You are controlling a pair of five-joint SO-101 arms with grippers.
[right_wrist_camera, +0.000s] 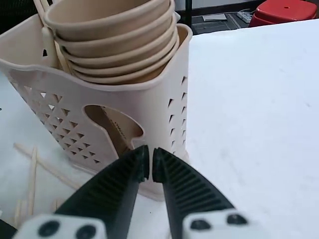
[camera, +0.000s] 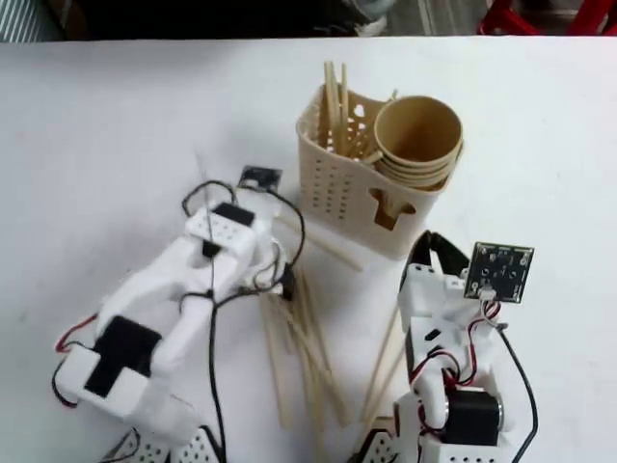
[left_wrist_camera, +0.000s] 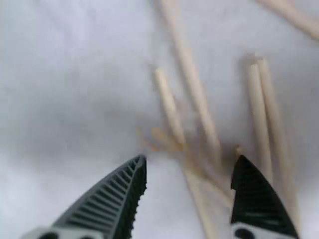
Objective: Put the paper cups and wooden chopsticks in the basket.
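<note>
While a stack of paper cups (camera: 417, 135) sits nested in the right half of the perforated cream basket (camera: 337, 188) and a few upright chopsticks (camera: 335, 96) stand in its left half, a scatter of loose chopsticks (camera: 304, 357) lies on the white table (camera: 116, 125) on the near side of the basket, between the two arms, crossing one another at shallow angles; one more lies slanted close to the basket's near wall. The left gripper (left_wrist_camera: 192, 164) hangs low over the left part of that scatter with its jaws released and spread wide, several sticks lying on the table in the gap between the tips, none of them gripped. The right gripper (right_wrist_camera: 150, 154) stands to the right of the scatter, pointing at the basket's near right corner, just beside its wall, jaws clenched tip to tip with nothing between them
</note>
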